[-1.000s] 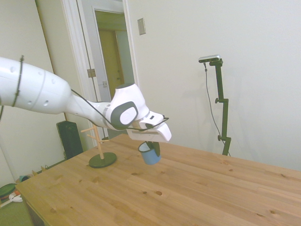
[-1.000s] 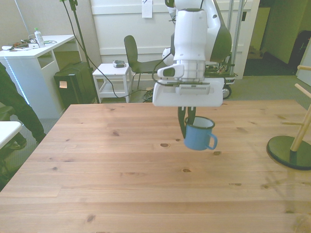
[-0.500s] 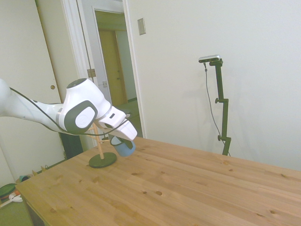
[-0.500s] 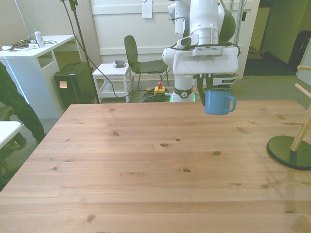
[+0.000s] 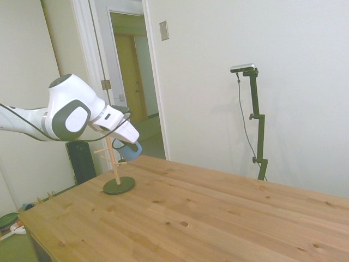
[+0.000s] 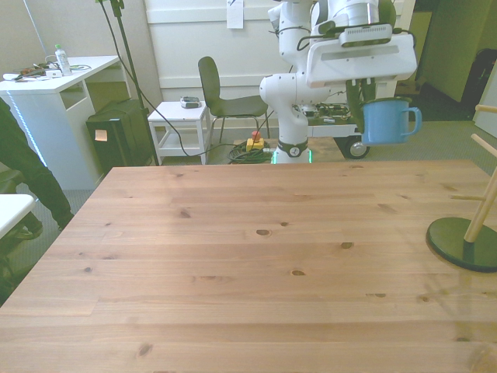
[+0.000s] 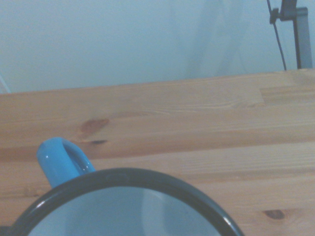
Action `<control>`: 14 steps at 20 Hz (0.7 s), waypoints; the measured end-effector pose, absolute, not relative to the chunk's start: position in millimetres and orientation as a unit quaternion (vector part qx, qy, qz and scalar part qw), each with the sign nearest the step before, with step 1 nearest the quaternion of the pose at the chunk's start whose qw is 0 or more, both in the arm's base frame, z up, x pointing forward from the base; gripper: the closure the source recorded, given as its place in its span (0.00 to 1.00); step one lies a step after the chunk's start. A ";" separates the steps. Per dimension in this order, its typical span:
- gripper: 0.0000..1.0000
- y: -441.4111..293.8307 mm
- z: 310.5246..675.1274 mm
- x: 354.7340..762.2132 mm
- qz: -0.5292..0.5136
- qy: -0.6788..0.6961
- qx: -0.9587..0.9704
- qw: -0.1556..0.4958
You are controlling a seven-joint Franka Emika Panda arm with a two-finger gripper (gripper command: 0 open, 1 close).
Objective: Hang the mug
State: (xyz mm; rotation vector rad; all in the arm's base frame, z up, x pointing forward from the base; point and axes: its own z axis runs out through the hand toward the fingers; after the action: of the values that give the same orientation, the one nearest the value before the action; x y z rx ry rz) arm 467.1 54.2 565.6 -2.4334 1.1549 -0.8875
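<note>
Front view shows the mug hanging tilted directly under the gripper, high in the air well above the table, its handle sticking out sideways toward the front view's right. The dark fingers are pinched on the mug's rim, one on each face of the wall on the side away from the handle. From the look of it, this is a thin enamel cup: light, rigid, with a smooth glazed skin that could slip or swing in a two-point rim pinch, and enamel chips if it is knocked against wood. The rim hold seems the right one, since it leaves the handle loop free to go over a peg. Wrist view confirms the open handle jutting from the dark rim, with nothing blocking it. Beyond the handle side of the gripper and lower down stands the wooden peg stand on its dark round base; in the side view the stand sits just below and beside the carried mug.
</note>
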 end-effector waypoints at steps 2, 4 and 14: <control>1.00 63.6 573.8 467.7 -0.316 0.400 -0.845 0.159; 1.00 71.7 578.2 468.5 -0.322 0.398 -0.843 0.166; 1.00 117.2 573.1 468.7 -0.331 0.393 -0.838 0.186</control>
State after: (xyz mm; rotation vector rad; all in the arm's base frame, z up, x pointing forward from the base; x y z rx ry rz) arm 468.7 117.2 573.1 -2.3592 1.1070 -0.9310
